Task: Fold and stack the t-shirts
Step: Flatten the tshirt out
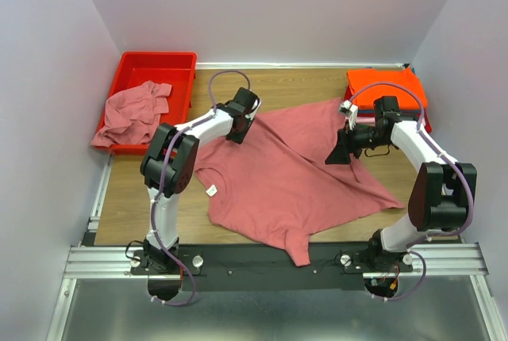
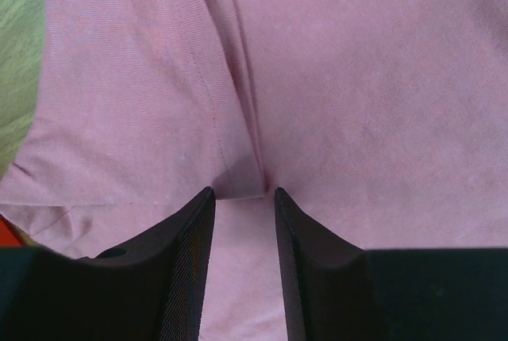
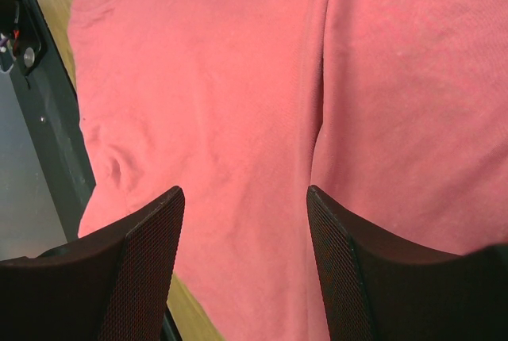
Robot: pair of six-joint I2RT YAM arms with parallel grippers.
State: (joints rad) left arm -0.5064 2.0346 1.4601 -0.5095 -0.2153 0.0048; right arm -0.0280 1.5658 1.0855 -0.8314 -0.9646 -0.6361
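Note:
A large rose-pink t-shirt [image 1: 278, 182] lies spread on the wooden table, its white neck tag [image 1: 211, 190] at the left. My left gripper [image 1: 235, 133] is at the shirt's far left edge. In the left wrist view it [image 2: 242, 194] is low over the cloth [image 2: 381, 103], jaws a narrow gap apart, tips at a folded hem. My right gripper [image 1: 335, 153] hovers over the shirt's right part. In the right wrist view it [image 3: 246, 190] is wide open and empty above the cloth [image 3: 222, 79]. A folded orange t-shirt [image 1: 386, 87] lies at the far right.
A red bin [image 1: 151, 62] stands at the far left with a crumpled pink t-shirt [image 1: 135, 111] hanging over its near rim. White walls close in the table on three sides. A metal rail [image 1: 278, 258] runs along the near edge.

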